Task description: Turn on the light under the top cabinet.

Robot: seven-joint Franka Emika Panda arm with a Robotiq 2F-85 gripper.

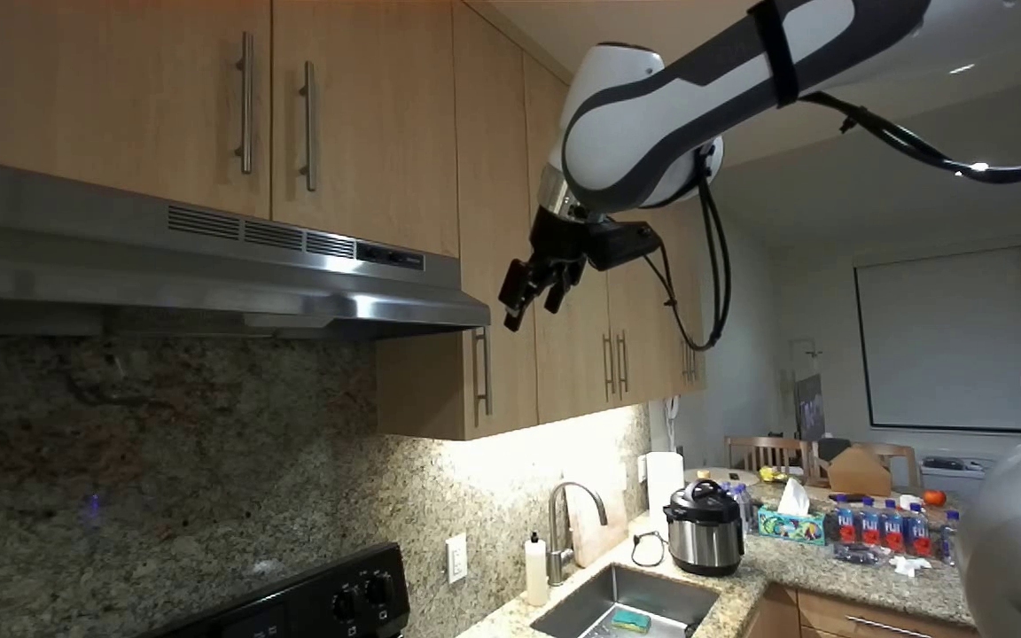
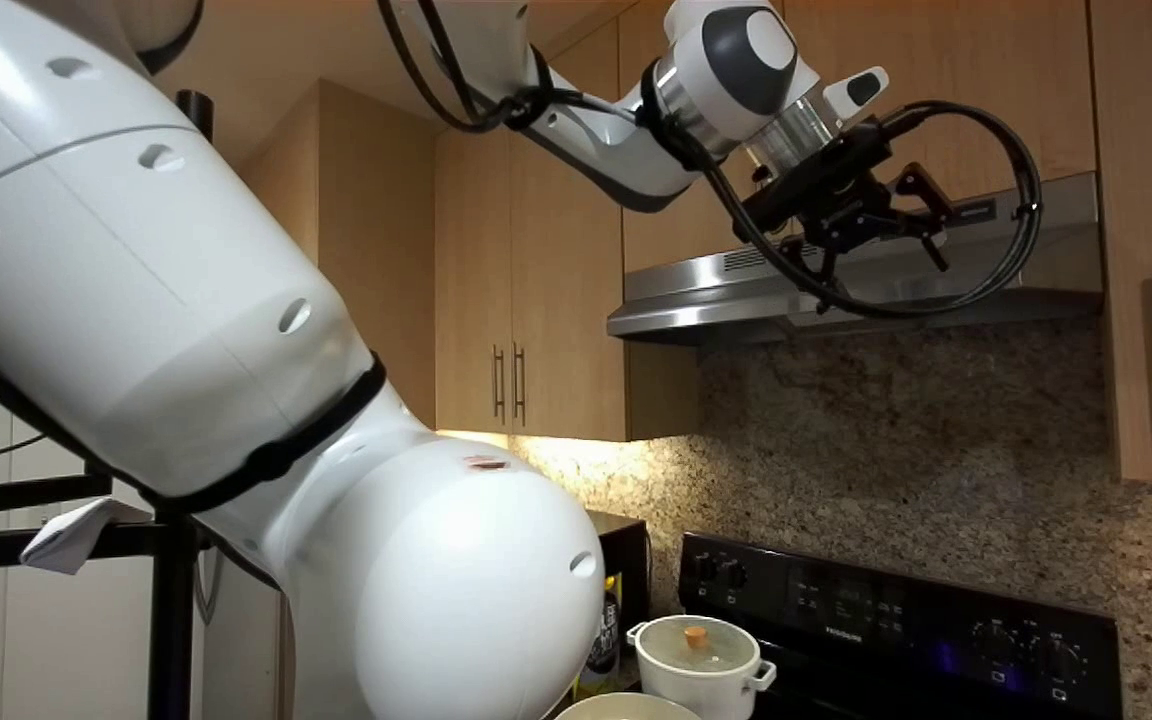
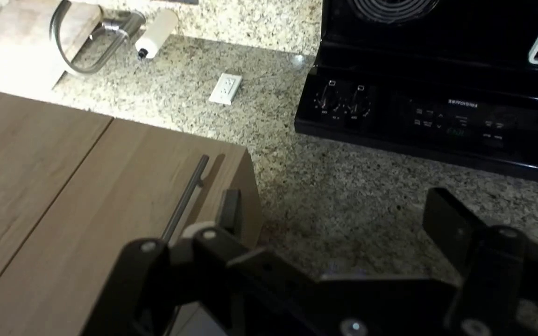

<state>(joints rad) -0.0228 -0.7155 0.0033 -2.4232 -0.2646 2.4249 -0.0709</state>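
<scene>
A stainless range hood point(image 1: 209, 275) is mounted under the top cabinet point(image 1: 360, 115); the hood also shows in an exterior view point(image 2: 696, 295). A small dark control panel point(image 1: 389, 257) sits on its front face, and shows partly behind my gripper in an exterior view point(image 2: 973, 212). A pale panel point(image 1: 289, 321) shows on its underside, unlit. The area below the hood is dark. My gripper point(image 1: 534, 312) is open and empty, apart from the hood and out in front of it. In the wrist view, the fingers point(image 3: 336, 210) stand wide apart with only granite backsplash between them.
Side cabinets with a bar handle point(image 1: 483, 372) hang beside the hood, and light shines beneath them. A black stove point(image 2: 896, 620) with a white pot point(image 2: 696, 670) stands below. The arm's cable point(image 2: 1026, 200) loops around the gripper. A sink point(image 1: 626, 602) and faucet are nearby.
</scene>
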